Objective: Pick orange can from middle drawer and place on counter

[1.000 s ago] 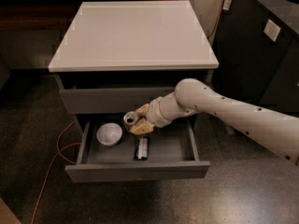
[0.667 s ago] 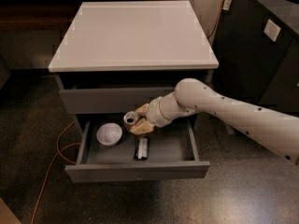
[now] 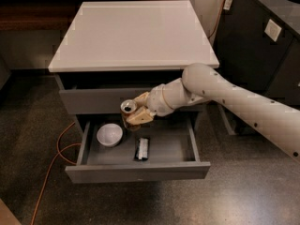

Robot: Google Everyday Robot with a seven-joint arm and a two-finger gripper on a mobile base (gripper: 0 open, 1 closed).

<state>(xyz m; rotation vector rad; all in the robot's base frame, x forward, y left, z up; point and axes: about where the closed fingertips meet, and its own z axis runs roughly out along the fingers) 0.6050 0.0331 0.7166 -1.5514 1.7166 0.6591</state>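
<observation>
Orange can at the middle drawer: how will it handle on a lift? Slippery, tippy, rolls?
Likely rigid but slick: the orange can looks smooth-walled metal, so the gripper, closed on its side above the middle drawer, may let it slide. Slim and upright, it probably tips easily when set on the counter, and would roll if it falls over.

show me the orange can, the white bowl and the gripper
orange can (image 3: pixel 127 107): camera view, its silver top
white bowl (image 3: pixel 109 134): camera view, its hollow
gripper (image 3: pixel 133 112): camera view, between fingertips, gripping the can over the drawer (image 3: pixel 168 149)
</observation>
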